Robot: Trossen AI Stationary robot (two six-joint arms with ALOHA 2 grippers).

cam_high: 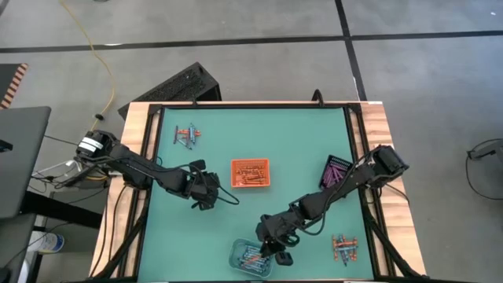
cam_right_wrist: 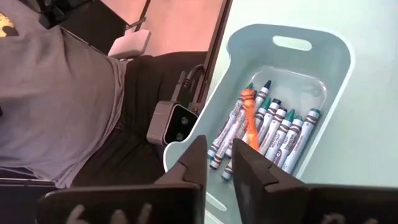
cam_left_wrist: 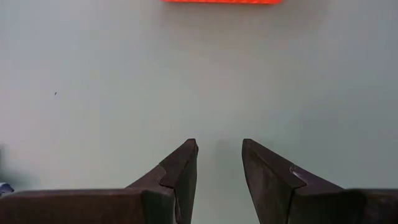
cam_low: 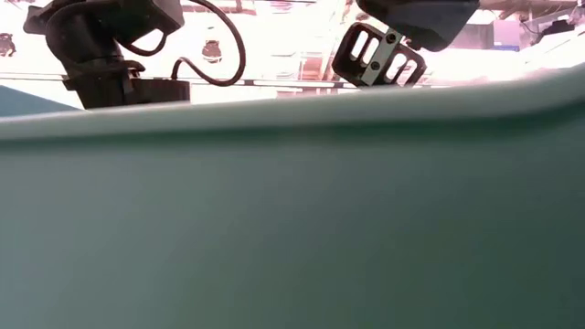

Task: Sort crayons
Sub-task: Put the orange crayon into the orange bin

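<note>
A clear tray [cam_high: 253, 257] at the table's near edge holds several blue-grey crayons [cam_right_wrist: 280, 127]. One orange crayon [cam_right_wrist: 249, 115] lies across them. My right gripper [cam_right_wrist: 219, 144] hovers just above this tray [cam_right_wrist: 339, 68], open by a narrow gap with nothing between the fingers. An orange tray [cam_high: 250, 173] with orange crayons sits mid-table, and a black tray [cam_high: 336, 171] with purple crayons is to its right. My left gripper [cam_left_wrist: 219, 144] stands open over bare mat, left of the orange tray [cam_left_wrist: 217, 1]. Loose crayons lie at the far left [cam_high: 186, 136] and near right [cam_high: 344, 248]. My right gripper has an empty gap. The orange crayon's near end [cam_right_wrist: 252, 142] runs behind one fingertip [cam_right_wrist: 245, 158], and I cannot tell whether they touch. The crayon rests on the blue-grey crayons in the tray.
A raised black frame [cam_high: 369, 157] borders the green mat. A small camera [cam_right_wrist: 176, 122] sits at the near edge beside the clear tray. A person in a grey shirt [cam_right_wrist: 56, 93] stands just beyond that edge. Bare mat lies between the trays.
</note>
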